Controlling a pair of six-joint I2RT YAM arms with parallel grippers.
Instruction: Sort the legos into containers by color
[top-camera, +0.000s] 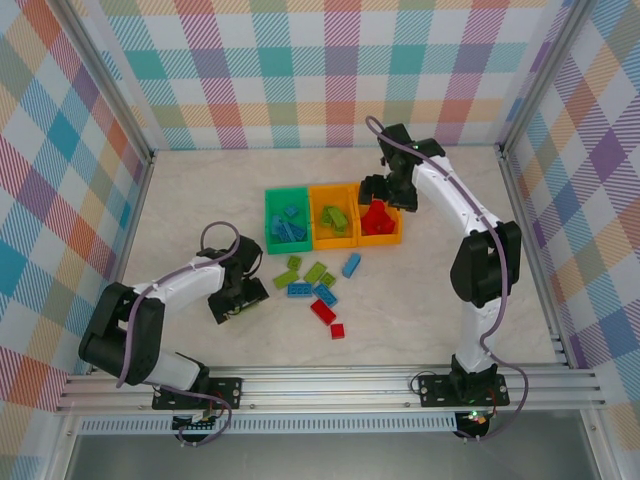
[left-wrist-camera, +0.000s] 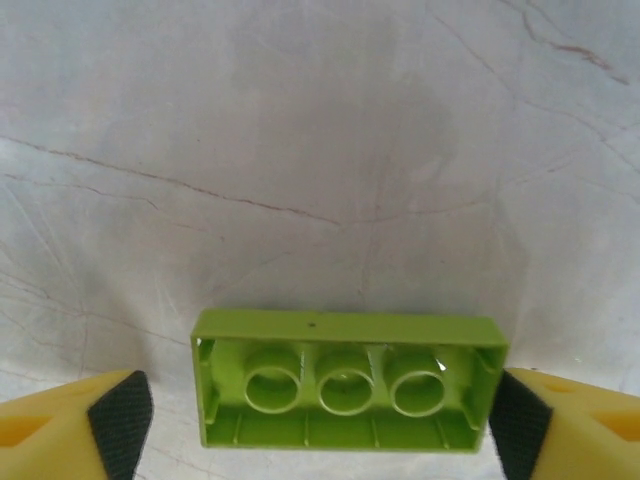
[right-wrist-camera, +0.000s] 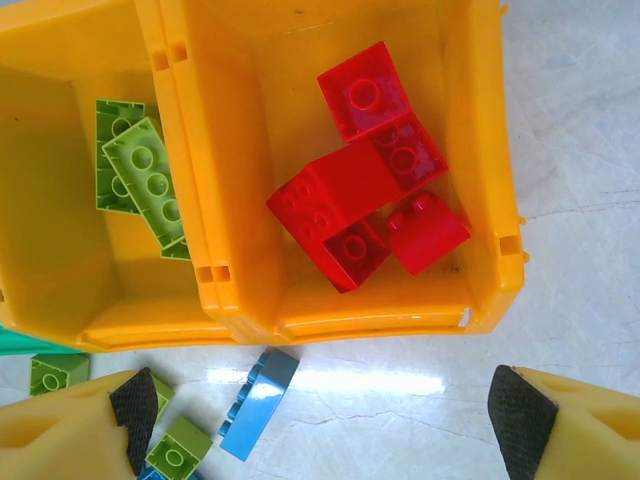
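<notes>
Black pads (left-wrist-camera: 118, 425) of the left pincer (left-wrist-camera: 320, 430) stand apart around an upturned lime brick (left-wrist-camera: 348, 380) on the surface (left-wrist-camera: 320, 150); closing unevenly could skid it away. Right pincer (right-wrist-camera: 325, 420) hangs open, empty, by the orange bin (right-wrist-camera: 480, 150) of red bricks (right-wrist-camera: 340, 190).

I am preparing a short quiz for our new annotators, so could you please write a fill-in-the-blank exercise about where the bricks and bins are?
1. The bricks in the green bin are all ___.
2. The middle bin, holding green bricks, is ___.
3. The fingers above the red bricks belong to the ___ arm.
4. The brick between the left fingers is ___.
Missing words: blue; orange; right; green.
</notes>
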